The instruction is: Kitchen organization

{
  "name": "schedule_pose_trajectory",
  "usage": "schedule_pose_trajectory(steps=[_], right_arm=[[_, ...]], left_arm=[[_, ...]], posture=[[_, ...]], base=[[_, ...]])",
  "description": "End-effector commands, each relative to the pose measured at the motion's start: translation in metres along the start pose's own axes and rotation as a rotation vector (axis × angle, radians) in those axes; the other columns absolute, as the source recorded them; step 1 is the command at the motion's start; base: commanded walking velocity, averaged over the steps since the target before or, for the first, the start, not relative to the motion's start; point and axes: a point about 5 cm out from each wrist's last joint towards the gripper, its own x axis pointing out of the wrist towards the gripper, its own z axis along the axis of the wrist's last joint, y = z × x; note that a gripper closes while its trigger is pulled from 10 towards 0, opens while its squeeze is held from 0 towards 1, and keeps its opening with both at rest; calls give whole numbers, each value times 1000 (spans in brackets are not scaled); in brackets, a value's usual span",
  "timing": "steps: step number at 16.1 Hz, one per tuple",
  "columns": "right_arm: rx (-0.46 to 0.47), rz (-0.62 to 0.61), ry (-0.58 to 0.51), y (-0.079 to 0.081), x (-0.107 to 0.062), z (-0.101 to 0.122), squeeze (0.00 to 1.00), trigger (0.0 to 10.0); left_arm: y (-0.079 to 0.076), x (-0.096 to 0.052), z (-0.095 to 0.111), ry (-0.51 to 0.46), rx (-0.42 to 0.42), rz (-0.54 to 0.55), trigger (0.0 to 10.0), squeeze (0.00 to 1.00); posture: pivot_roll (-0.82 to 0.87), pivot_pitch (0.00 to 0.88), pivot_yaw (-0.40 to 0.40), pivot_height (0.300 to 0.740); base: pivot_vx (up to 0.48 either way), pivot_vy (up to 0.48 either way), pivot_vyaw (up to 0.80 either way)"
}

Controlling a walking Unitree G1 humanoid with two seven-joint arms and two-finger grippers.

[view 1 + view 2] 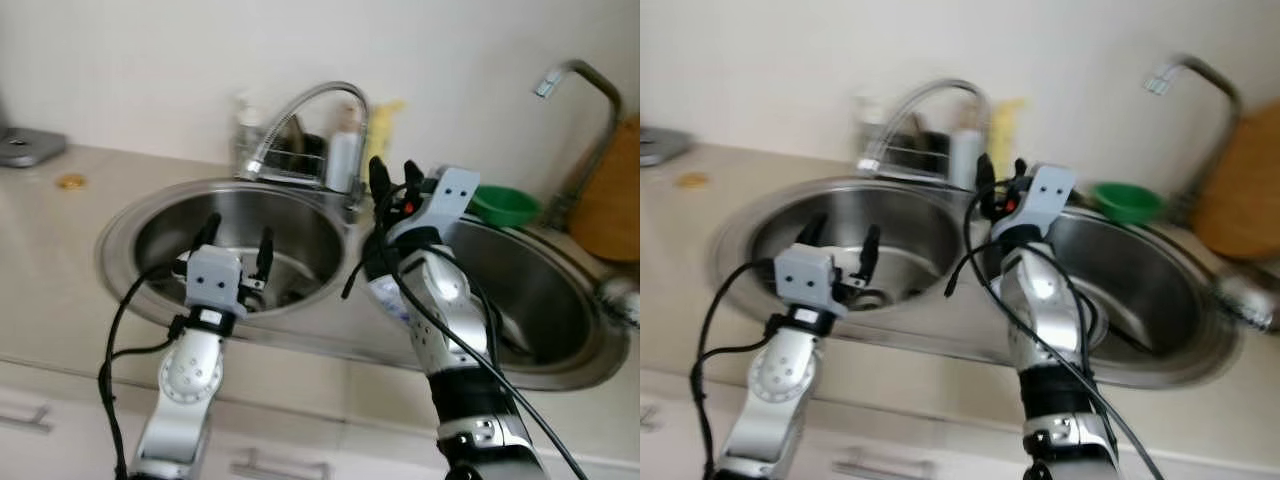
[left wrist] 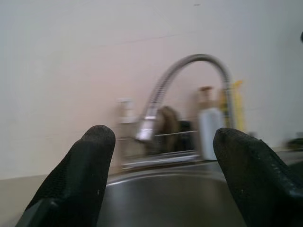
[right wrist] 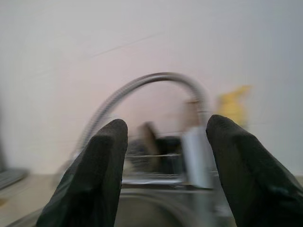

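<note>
A double steel sink is set into the beige counter, with the left basin [image 1: 175, 225] and the right basin [image 1: 560, 300] side by side. A curved steel faucet [image 1: 310, 105] arches over the left basin. My left gripper [image 1: 236, 240] hangs open over the left basin with nothing between its fingers. My right gripper [image 1: 391, 178] is raised over the divider between the basins, open and empty, pointing at the faucet [image 3: 156, 80]. A green bowl [image 1: 505, 205] sits at the back rim of the right basin. A white bottle [image 1: 342, 155] and a yellow item [image 1: 385, 125] stand behind the faucet.
A small wire rack [image 1: 295, 160] with dark items stands behind the faucet. A second thin tap [image 1: 585, 80] rises at the far right beside a brown round board [image 1: 615, 195]. A grey appliance [image 1: 30, 145] and a small golden object [image 1: 71, 181] lie on the counter at left. Drawer handles [image 1: 265, 465] run below.
</note>
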Motion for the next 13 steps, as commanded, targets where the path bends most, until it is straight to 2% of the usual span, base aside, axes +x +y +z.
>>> schedule_pose_trajectory(steps=[1, 13], right_arm=[[13, -8, -37, -1, 0, 7, 0, 10000], [-46, 39, -38, 9, -9, 2, 0, 10000]], left_arm=[[-4, 3, 10, -48, -2, -12, 10000, 0], [-6, 2, 11, -63, 0, -20, 10000, 0]], posture=[[88, 0, -77, 740], [90, 0, -77, 740]], base=[[0, 480, 0], [0, 480, 0]])
